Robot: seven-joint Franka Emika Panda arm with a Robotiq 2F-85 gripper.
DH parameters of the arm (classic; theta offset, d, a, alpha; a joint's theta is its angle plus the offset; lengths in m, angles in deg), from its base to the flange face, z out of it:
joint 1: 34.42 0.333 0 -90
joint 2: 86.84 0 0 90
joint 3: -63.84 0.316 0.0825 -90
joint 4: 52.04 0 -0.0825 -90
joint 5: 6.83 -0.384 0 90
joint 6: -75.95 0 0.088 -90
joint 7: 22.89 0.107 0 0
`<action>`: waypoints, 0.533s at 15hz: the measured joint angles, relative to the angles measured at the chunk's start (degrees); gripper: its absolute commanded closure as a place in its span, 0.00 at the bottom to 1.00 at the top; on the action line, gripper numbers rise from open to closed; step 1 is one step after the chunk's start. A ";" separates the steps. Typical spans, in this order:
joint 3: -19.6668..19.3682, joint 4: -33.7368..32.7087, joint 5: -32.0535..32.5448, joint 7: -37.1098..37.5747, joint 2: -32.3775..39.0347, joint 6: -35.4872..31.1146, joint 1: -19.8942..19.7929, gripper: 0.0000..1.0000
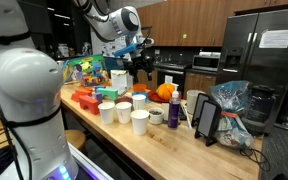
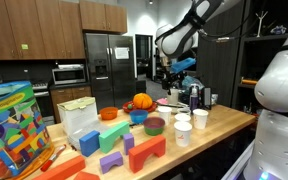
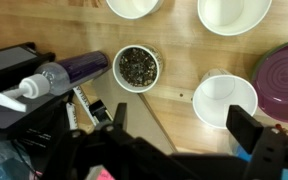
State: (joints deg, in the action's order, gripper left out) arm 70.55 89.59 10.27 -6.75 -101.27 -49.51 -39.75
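My gripper [image 3: 184, 130] is open and empty, held well above the wooden counter [image 3: 174, 60]; it also shows in both exterior views [image 1: 139, 55] [image 2: 179, 72]. Below it in the wrist view a white cup [image 3: 224, 98] stands between the fingers' line and a small cup of dark bits [image 3: 137, 67]. A purple bowl [image 3: 284, 70] is at the right edge. A purple pump bottle [image 3: 59, 78] stands at the left. Several white cups [image 1: 123, 110] stand grouped on the counter in both exterior views [image 2: 183, 130].
Coloured toy blocks [image 2: 134, 152] and a toy box [image 2: 12, 125] fill one end of the counter. An orange pumpkin [image 1: 164, 93], a dark tablet on a stand [image 1: 206, 118] and a plastic bag [image 1: 229, 105] sit at the other end. A fridge [image 2: 109, 65] stands behind.
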 measured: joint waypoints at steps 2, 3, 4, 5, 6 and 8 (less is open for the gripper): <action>0.40 -0.27 0.27 -1.53 -0.47 -0.18 2.26 0.00; 0.84 -0.34 0.52 -2.46 -0.94 -0.25 3.59 0.00; 1.35 -0.36 0.79 -3.23 -1.53 -0.37 4.89 0.00; 1.84 -0.32 0.82 -4.07 -2.17 -0.61 6.10 0.00; 2.18 -0.26 0.82 -5.05 -2.78 -0.93 7.15 0.00; 2.26 0.04 0.27 -8.08 -3.82 -1.49 8.93 0.00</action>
State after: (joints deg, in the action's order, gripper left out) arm 72.81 89.62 10.54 -14.83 -105.09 -50.99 -30.83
